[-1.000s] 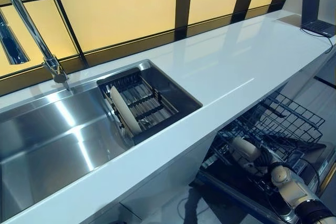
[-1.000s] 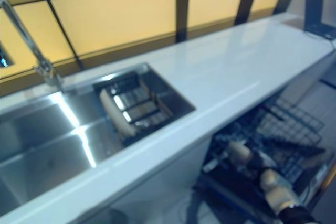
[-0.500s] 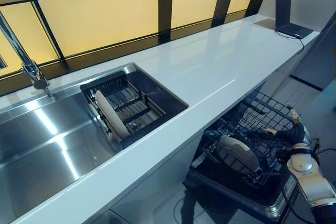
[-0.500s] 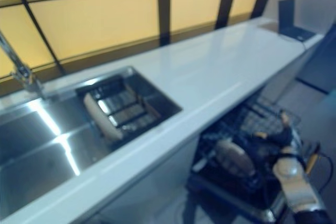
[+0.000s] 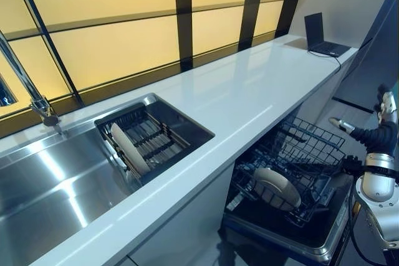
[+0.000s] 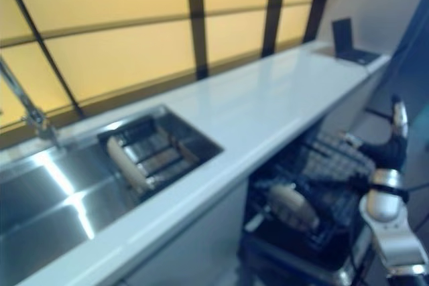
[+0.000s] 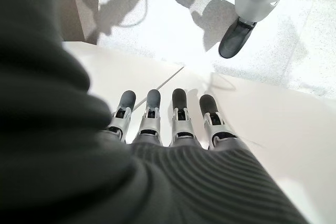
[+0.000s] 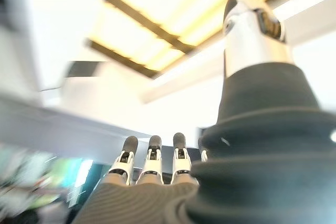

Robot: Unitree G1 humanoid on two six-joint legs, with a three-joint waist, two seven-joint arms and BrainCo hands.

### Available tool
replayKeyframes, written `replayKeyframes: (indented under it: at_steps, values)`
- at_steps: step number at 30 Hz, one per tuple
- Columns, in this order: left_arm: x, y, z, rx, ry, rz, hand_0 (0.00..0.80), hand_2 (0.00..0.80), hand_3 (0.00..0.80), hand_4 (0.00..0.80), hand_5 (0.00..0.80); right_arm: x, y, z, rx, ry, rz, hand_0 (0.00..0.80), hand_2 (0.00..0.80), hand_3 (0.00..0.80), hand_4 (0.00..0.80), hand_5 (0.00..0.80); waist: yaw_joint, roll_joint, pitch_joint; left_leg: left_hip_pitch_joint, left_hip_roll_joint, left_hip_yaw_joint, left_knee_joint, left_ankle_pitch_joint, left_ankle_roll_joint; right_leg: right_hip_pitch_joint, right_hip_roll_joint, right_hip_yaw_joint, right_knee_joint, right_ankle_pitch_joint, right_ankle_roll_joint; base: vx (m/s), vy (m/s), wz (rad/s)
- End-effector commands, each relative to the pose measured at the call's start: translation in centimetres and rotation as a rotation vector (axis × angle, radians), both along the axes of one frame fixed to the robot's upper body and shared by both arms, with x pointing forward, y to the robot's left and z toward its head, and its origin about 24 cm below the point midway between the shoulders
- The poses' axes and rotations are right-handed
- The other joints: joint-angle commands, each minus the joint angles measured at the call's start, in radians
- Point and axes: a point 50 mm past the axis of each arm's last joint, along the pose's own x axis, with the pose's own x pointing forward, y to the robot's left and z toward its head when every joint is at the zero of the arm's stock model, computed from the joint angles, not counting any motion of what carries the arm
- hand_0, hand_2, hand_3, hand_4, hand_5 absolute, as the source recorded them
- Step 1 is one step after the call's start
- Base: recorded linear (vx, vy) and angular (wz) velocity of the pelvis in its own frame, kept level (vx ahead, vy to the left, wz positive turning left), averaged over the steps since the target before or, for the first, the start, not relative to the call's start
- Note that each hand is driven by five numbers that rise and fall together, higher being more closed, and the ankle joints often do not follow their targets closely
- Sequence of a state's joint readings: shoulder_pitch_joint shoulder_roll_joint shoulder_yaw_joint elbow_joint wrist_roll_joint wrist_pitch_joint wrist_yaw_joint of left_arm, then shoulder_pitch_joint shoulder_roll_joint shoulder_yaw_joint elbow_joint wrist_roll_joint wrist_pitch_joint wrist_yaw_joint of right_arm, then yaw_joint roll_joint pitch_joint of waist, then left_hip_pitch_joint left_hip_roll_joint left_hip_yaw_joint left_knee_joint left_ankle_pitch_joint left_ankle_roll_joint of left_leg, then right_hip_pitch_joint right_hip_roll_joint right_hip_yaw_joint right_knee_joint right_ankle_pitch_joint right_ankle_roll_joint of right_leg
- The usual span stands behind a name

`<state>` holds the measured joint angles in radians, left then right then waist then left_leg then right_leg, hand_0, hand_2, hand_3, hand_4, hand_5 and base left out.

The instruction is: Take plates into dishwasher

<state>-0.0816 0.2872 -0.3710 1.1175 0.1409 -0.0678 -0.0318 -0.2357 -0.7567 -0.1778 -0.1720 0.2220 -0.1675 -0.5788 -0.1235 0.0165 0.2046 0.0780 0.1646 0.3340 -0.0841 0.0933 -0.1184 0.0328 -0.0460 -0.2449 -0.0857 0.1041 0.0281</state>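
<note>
A white plate (image 5: pixel 278 189) stands on edge in the lower rack (image 5: pixel 312 149) of the open dishwasher under the counter. A second white plate (image 5: pixel 128 150) stands upright in the black dish rack (image 5: pixel 156 138) at the sink's right end. My right hand (image 5: pixel 373 136) is raised to the right of the dishwasher rack, clear of it, open and empty; the right wrist view shows its fingers (image 8: pixel 151 165) straight. My left hand (image 7: pixel 163 124) shows only in the left wrist view, open, fingers straight over the pale floor, holding nothing.
The white counter (image 5: pixel 249 88) runs to the far right, where an open laptop (image 5: pixel 321 37) sits. A steel sink (image 5: pixel 50 185) with a tall faucet (image 5: pixel 25 85) lies at the left. The dishwasher door (image 5: pixel 299 241) lies open and low. A caster wheel of my base is on the floor.
My right hand has let go of the plate in the dishwasher rack, drawn back to the right and risen. The camera has shifted towards the right.
</note>
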Motion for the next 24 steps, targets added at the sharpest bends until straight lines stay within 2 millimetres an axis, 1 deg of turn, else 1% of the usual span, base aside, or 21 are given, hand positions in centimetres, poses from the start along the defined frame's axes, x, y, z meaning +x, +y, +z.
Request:
replayKeyframes:
  at_steps: [1,2,3,5,7,10,11,14,17,18,19,21,22,24]
  values:
    - [0.0,0.7,0.0,0.033,-0.005,0.009,0.0,0.0,0.0,0.0,0.0,-3.4,3.3,5.9,-0.026,-0.473,0.189,0.0,0.0,0.0,0.0,0.0,0.002,-0.042,-0.042,-0.074,0.003,0.057,0.003,0.005,0.009,0.089,0.039,0.024,0.051,-0.164,0.018,0.0,0.0,0.0]
    - [0.0,0.6,0.0,0.032,-0.005,0.01,0.0,0.0,0.0,0.0,0.0,-3.6,3.6,6.2,-0.035,-0.49,0.208,0.0,0.0,0.0,0.0,0.0,0.003,-0.041,-0.044,-0.074,0.004,0.057,0.003,0.006,0.008,0.089,0.039,0.025,0.051,-0.165,0.017,-0.033,-0.025,-0.02]
    - [0.1,0.5,0.0,0.029,-0.004,0.011,0.0,0.0,0.0,0.0,0.0,-4.1,4.5,6.9,-0.058,-0.549,0.255,0.0,0.0,0.0,0.0,0.0,0.007,-0.039,-0.048,-0.074,0.004,0.056,0.004,0.006,0.006,0.092,0.038,0.025,0.049,-0.166,0.015,-0.033,-0.012,-0.01]
    - [0.2,0.2,-0.1,0.019,-0.003,0.007,0.0,0.0,0.0,0.0,0.0,-4.9,6.0,8.1,-0.098,-0.614,0.344,0.0,0.0,0.0,0.0,0.0,0.014,-0.033,-0.056,-0.074,0.004,0.052,0.004,0.01,0.003,0.099,0.038,0.025,0.047,-0.169,0.012,-0.05,-0.009,0.0]
    - [0.2,-0.1,-0.1,0.014,0.001,-0.001,0.0,0.0,0.0,0.0,0.0,-4.9,7.0,8.9,-0.113,-0.628,0.403,0.0,0.0,0.0,0.0,0.0,0.022,-0.03,-0.062,-0.075,0.007,0.051,0.004,0.014,-0.001,0.107,0.038,0.021,0.044,-0.17,0.008,-0.046,-0.016,0.0]
    - [0.2,-0.4,-0.1,0.009,0.007,-0.011,0.0,0.0,0.0,0.0,0.0,-3.7,8.2,9.6,-0.101,-0.552,0.521,0.0,0.0,0.0,0.0,0.0,0.037,-0.029,-0.072,-0.079,0.012,0.048,0.007,0.023,-0.01,0.121,0.039,0.013,0.037,-0.172,0.003,-0.01,-0.007,0.0]
    - [0.2,-0.5,-0.2,0.001,0.005,-0.004,0.0,0.0,0.0,0.0,0.0,-2.9,8.8,9.7,-0.106,-0.493,0.567,0.0,0.0,0.0,0.0,0.0,0.045,-0.03,-0.078,-0.08,0.012,0.046,0.008,0.028,-0.013,0.128,0.04,0.009,0.031,-0.17,0.001,0.0,0.0,0.0]
    - [0.2,-0.6,-0.2,-0.013,0.003,0.007,0.0,0.0,0.0,0.0,0.0,-1.9,9.9,9.7,-0.131,-0.423,0.598,0.0,0.0,0.0,0.0,0.0,0.058,-0.031,-0.084,-0.083,0.014,0.045,0.01,0.038,-0.017,0.138,0.042,-0.001,0.022,-0.169,-0.002,0.014,0.003,0.01]
    - [-0.2,-0.8,-0.4,-0.019,0.015,0.024,0.0,0.0,0.0,0.0,0.0,-0.6,11.2,9.6,-0.145,-0.347,0.641,0.0,0.0,0.0,0.0,0.0,0.082,-0.034,-0.089,-0.087,0.01,0.038,0.013,0.049,-0.019,0.151,0.044,-0.014,0.006,-0.164,-0.005,0.063,0.01,0.07]
    - [-0.5,-0.7,-0.5,-0.014,0.025,0.029,0.0,0.0,0.0,0.0,0.0,-0.2,11.6,9.6,-0.147,-0.322,0.654,0.0,0.0,0.0,0.0,0.0,0.094,-0.034,-0.089,-0.088,0.008,0.031,0.013,0.054,-0.019,0.155,0.044,-0.024,0.005,-0.165,-0.006,0.057,0.014,0.03]
    - [-0.6,-0.6,-0.5,-0.013,0.027,0.033,0.0,0.0,0.0,0.0,0.0,-0.1,11.7,9.5,-0.148,-0.316,0.655,0.0,0.0,0.0,0.0,0.0,0.096,-0.034,-0.089,-0.089,0.007,0.03,0.014,0.054,-0.019,0.157,0.044,-0.026,0.005,-0.166,-0.006,0.089,0.033,0.08]
    - [-1.3,-0.1,-0.7,0.007,0.052,0.056,0.0,0.0,0.0,0.0,0.0,0.5,12.7,9.3,-0.159,-0.269,0.679,0.0,0.0,0.0,0.0,0.0,0.12,-0.033,-0.089,-0.092,-0.002,0.018,0.016,0.059,-0.018,0.169,0.04,-0.049,0.007,-0.172,-0.01,0.106,0.051,0.12]
    - [-1.3,-0.1,-0.7,0.008,0.054,0.056,0.0,0.0,0.0,0.0,0.0,0.5,12.8,9.3,-0.158,-0.266,0.682,0.0,0.0,0.0,0.0,0.0,0.121,-0.033,-0.088,-0.092,-0.002,0.018,0.017,0.059,-0.018,0.17,0.039,-0.05,0.007,-0.173,-0.01,0.12,0.074,0.21]
    - [-1.9,0.3,-0.9,0.015,0.07,0.081,0.0,0.0,0.0,0.0,0.0,0.9,13.3,9.1,-0.164,-0.235,0.7,0.0,0.0,0.0,0.0,0.0,0.136,-0.034,-0.091,-0.092,-0.012,0.014,0.018,0.051,-0.014,0.176,0.031,-0.069,0.01,-0.177,-0.009,0.132,0.087,0.22]
